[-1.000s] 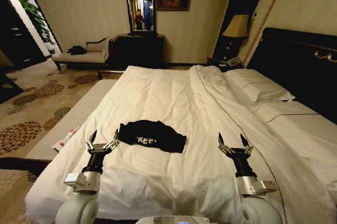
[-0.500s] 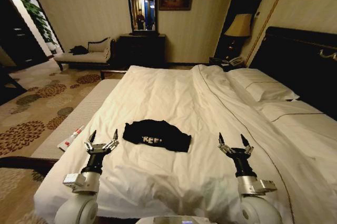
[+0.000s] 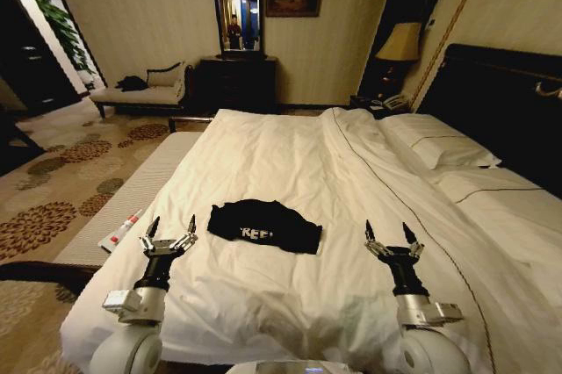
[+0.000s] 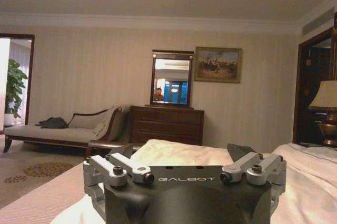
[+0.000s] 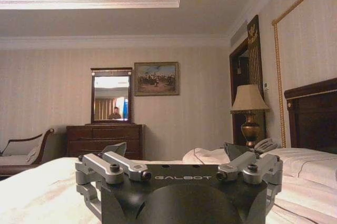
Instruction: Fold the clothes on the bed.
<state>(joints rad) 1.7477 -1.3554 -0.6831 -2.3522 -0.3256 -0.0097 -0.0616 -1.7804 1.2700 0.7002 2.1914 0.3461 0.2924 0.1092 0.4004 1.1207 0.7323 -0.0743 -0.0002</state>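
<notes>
I've got the black T-shirt point(image 3: 264, 226) crumpled mid-bed point(image 3: 290, 159), white duvet; left gripper point(image 3: 170, 233) and right gripper point(image 3: 388, 239) hover spread open, dresser point(image 3: 235, 84) beyond.

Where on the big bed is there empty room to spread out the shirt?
The white duvet of the bed lies bare between the black T-shirt and the far foot edge, and between the shirt and the pillows. It is crowded nearest the robot: open left gripper, shirt, open right gripper.
</notes>
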